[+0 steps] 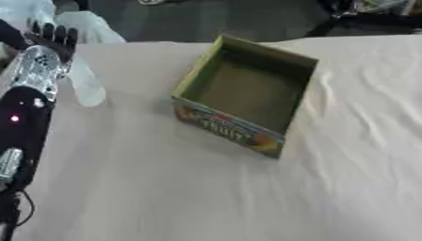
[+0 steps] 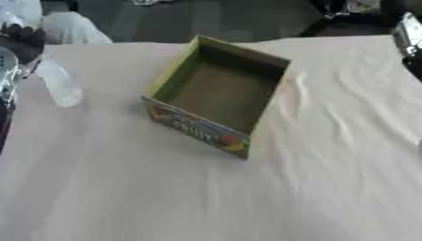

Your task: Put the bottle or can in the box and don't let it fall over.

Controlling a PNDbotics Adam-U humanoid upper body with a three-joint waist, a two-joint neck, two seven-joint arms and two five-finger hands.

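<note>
Across the cream cloth-covered table (image 1: 206,197), your left hand (image 1: 51,37) reaches to the far left beside the clear plastic bottle (image 1: 82,82), whether gripping it I cannot tell, well apart from the open, empty cardboard box (image 1: 247,89), which probably leaves room to approach.

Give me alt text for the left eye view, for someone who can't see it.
An open, empty cardboard box with a colourful fruit print sits on a table covered in a pale cloth. At the left edge the robot's left hand reaches toward a clear plastic bottle on the cloth, well apart from the box.
</note>
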